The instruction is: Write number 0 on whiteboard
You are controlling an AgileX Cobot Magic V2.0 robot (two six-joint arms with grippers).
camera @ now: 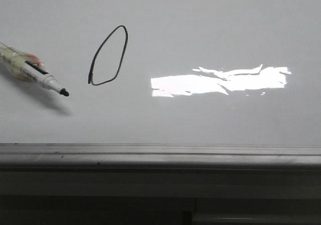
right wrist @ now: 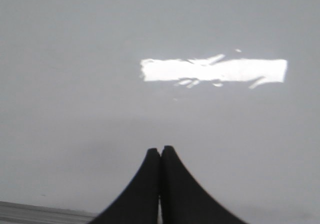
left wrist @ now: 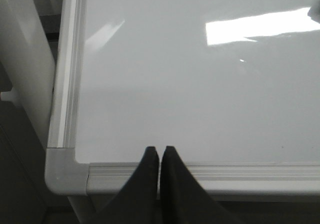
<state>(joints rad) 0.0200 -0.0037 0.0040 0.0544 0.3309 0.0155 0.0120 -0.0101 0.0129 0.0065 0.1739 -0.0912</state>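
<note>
the left hand (left wrist: pixel 159 156) is seen pressed closed on nothing, the right hand (right wrist: pixel 160 156) likewise. the number 0 (camera: pixel 108 56) is drawn on the whiteboard (camera: pixel 210 29). the marker (camera: pixel 36 72) is poised beside it; a stray touch could smear the loop.

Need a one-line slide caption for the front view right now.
Front view: a tilted black number 0 drawn on the whiteboard, an uncapped marker poised off the board to its left, window glare to its right.
</note>
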